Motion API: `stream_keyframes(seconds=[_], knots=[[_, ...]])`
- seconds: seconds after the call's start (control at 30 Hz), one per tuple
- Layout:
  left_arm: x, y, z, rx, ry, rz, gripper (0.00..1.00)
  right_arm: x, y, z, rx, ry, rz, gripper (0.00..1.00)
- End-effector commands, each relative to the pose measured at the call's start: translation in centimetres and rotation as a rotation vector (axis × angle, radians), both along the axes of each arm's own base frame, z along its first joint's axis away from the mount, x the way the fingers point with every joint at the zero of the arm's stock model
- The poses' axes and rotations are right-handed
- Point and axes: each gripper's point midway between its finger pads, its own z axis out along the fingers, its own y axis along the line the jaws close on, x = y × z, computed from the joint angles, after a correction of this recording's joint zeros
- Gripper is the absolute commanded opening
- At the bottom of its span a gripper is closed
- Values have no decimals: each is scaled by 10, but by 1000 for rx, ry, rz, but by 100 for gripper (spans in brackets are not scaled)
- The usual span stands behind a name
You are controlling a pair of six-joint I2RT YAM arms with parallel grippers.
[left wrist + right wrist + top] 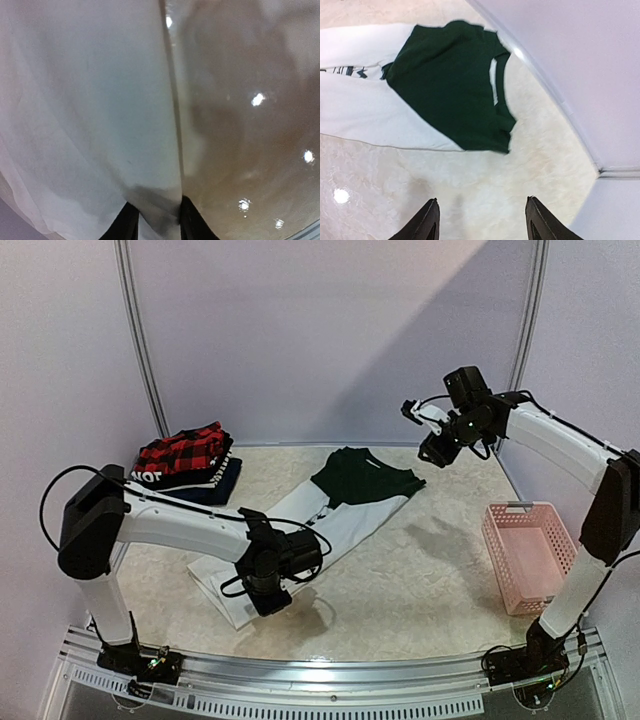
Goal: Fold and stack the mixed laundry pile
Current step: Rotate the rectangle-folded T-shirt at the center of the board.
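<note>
Marbled table (425, 580): white tee (345, 520) spread centre, folded stack (185, 462) back-left, pink basket (530, 560) right.

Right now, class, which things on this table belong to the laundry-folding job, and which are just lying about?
Job: white tee with dark green top; folded stack topped by red-and-black plaid shirt.
Lying about: pink slatted plastic basket.

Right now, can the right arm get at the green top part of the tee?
Probably yes: the right gripper hangs open, nothing lies between it and the tee's green part, and the pink basket stands aside.
</note>
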Motion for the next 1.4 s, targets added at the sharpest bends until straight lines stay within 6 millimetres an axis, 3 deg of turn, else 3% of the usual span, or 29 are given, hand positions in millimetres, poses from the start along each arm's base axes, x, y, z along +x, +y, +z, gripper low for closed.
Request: stream_keyframes(seconds=[0.0,0.1,0.13,0.37,0.5,0.53,0.6,0.67,0.7,0.73,0.87,0.93,0.97,1.03,1.17,1.27,1.37], knots=[[3,-10,-11,-6,21,37,20,-19,-6,-63,82,215,-37,59],[-2,-30,-13,-72,74,33,0,-26,-13,-79,107,271,-57,58],[-7,-42,-13,-110,101,23,0,-27,-16,-82,118,288,-65,58],[-54,-177,15,-406,272,-225,0,-31,-22,-102,158,429,-102,58],[-83,-245,21,-444,320,-412,0,-11,-22,-135,122,480,-142,58],[-87,-252,11,-415,335,-430,0,-1,-21,-136,115,472,-149,58],[-83,-271,23,-430,307,-476,3,19,-19,-144,100,465,-166,58],[-77,-278,30,-446,272,-492,17,40,-16,-162,79,473,-177,58],[-74,-282,36,-466,245,-498,24,56,-12,-154,84,442,-178,57],[-72,-285,42,-486,225,-500,32,64,-10,-166,72,457,-182,57],[-59,-287,74,-557,107,-469,49,91,-6,-188,39,476,-193,56],[-48,-278,91,-581,23,-420,53,100,-4,-199,8,480,-186,54],[-40,-271,103,-593,-35,-394,55,103,-3,-214,-21,490,-181,53],[-23,-250,121,-603,-153,-339,61,110,-1,-231,-87,468,-159,49],[20,-192,155,-581,-403,-154,89,125,9,-259,-187,390,-94,44],[38,-150,164,-533,-439,-57,91,142,22,-266,-282,276,-44,41],[39,-127,175,-523,-445,-42,88,168,31,-262,-332,134,0,41]])
